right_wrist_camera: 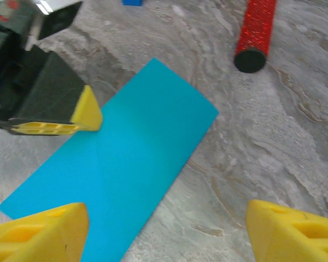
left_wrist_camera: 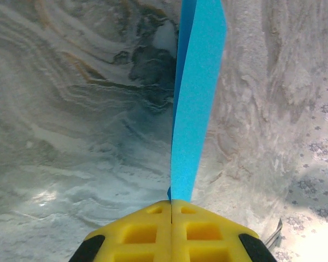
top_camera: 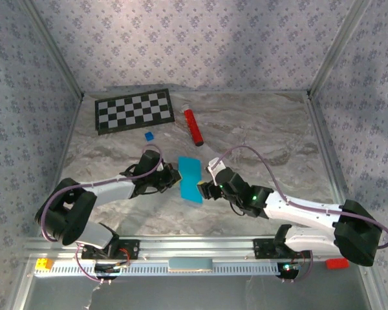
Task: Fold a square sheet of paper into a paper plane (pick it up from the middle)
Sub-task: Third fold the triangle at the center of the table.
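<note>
Marbled table [top_camera: 278, 129] lay under the folded blue paper [top_camera: 190, 175], its long axis running away from the bases; left gripper [top_camera: 173, 178] pinched its left edge; right gripper [top_camera: 207, 189] gaped just beside its right edge.

The left hand [left_wrist_camera: 171, 204] is pinched shut; the right hand [right_wrist_camera: 167, 218] gapes wide.

My right gripper [right_wrist_camera: 164, 215] has matt yellow plastic pads [right_wrist_camera: 41, 232]; the sheet of paper [right_wrist_camera: 131, 158] is smooth and matt; the red cylinder [right_wrist_camera: 257, 27] at one o'clock glitters.
</note>
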`<state>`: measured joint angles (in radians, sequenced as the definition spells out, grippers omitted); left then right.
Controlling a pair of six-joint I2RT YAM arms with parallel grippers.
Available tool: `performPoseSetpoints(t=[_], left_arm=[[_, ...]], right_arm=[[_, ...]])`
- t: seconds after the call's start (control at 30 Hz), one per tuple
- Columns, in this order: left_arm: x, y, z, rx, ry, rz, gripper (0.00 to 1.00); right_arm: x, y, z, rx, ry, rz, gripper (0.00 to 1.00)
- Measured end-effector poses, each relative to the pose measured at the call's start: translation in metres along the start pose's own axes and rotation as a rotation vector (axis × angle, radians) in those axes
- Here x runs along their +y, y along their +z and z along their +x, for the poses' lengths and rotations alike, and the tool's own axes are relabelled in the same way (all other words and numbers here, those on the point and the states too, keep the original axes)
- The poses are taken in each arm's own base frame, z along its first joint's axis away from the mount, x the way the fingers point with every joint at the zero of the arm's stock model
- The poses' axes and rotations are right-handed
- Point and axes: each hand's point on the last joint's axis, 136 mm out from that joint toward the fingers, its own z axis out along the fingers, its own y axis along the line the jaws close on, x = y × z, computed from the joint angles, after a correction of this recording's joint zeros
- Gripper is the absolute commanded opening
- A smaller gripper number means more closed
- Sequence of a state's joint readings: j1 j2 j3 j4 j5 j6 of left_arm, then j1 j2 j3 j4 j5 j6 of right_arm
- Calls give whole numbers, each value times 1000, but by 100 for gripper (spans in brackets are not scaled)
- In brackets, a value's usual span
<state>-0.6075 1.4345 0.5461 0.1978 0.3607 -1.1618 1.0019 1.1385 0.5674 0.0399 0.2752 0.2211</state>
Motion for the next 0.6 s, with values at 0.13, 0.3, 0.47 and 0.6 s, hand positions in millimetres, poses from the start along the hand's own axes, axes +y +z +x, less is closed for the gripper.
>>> performPoseSetpoints(t=[0.13, 0.3, 0.47, 0.6], left_arm=[[7, 0, 1, -4, -20, -17, 2], [7, 1, 1, -8, -37, -14, 2], [6, 1, 0, -10, -49, -9, 2], [6, 1, 0, -13, -56, -10, 2]], right_arm=[[28, -2, 0, -16, -116, -91, 71], [74, 5, 17, -1, -301, -197, 67], [95, 19, 39, 43, -414, -221, 68], [104, 27, 37, 39, -458, -201, 67]])
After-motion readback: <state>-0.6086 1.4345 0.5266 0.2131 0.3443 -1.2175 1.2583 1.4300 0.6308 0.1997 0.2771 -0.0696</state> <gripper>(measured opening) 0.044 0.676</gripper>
